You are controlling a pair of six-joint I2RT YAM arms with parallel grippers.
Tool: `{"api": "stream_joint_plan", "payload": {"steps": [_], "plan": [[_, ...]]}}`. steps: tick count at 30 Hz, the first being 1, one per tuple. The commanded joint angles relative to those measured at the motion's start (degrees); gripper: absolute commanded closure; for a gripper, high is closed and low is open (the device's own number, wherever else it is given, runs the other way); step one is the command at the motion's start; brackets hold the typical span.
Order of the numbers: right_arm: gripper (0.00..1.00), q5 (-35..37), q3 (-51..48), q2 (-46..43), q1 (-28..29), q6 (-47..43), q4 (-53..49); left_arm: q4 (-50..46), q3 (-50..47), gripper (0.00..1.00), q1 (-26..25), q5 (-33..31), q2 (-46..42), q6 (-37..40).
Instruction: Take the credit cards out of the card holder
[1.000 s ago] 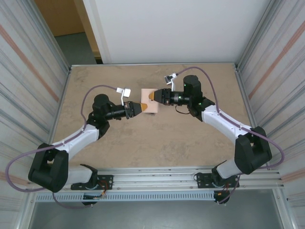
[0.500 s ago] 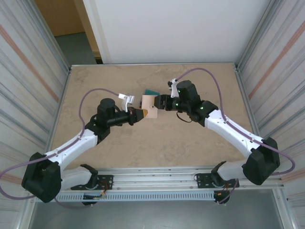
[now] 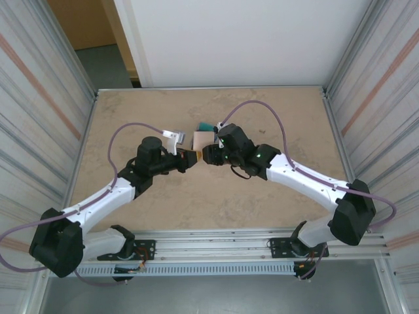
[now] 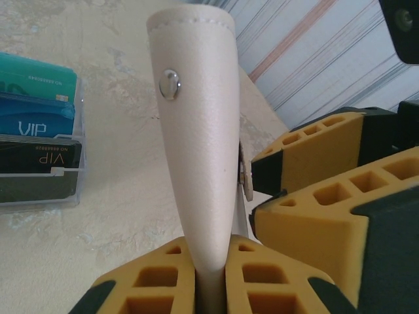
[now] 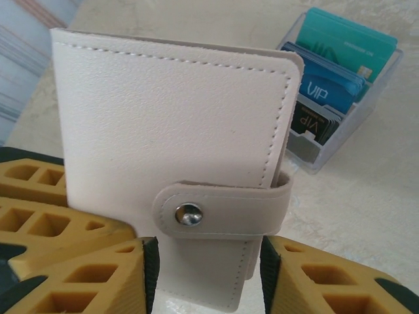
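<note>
Left tool (image 4: 209, 268): clamped on the lower edge of the card holder (image 4: 196, 131), which stands upright above it.
Right tool (image 5: 204, 252): jaws apart, squarely facing the snap tab (image 5: 226, 210), just beside it.
Nearer to tab: Right tool.

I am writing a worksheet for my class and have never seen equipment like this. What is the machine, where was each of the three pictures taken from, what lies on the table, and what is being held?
These are two robot arms bolted at the near edge of a beige table, each ending in a two-finger gripper with yellow pads. The wide picture comes from a fixed camera above and behind them; the two close-ups come from a camera on each wrist. The left gripper is clamped on one edge of a small flat cream-beige card holder, whose snap strap is fastened. The right gripper sits beside it, jaws apart. On the table, thin teal, blue and dark plastic credit cards stand in a clear plastic tray.
</note>
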Motion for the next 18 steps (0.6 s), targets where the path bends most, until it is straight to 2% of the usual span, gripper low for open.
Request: {"api": "stream_joint_plan", "payload": {"steps": [1, 13, 18], "plan": [[0.52, 2.3, 2.3, 1.1, 0.1, 0.0, -0.1, 1.5, 0.7, 1.0, -0.5, 0.7, 0.3, 1.1], [0.52, 5.6, 3.6, 3.6, 0.2, 0.1, -1.8, 1.4, 1.2, 1.0, -1.3, 2.2, 1.1, 1.4], [0.63, 8.4, 3.7, 3.9, 0.1, 0.2, -3.4, 1.6, 2.2, 1.0, -1.9, 2.3, 2.1, 1.2]]}}
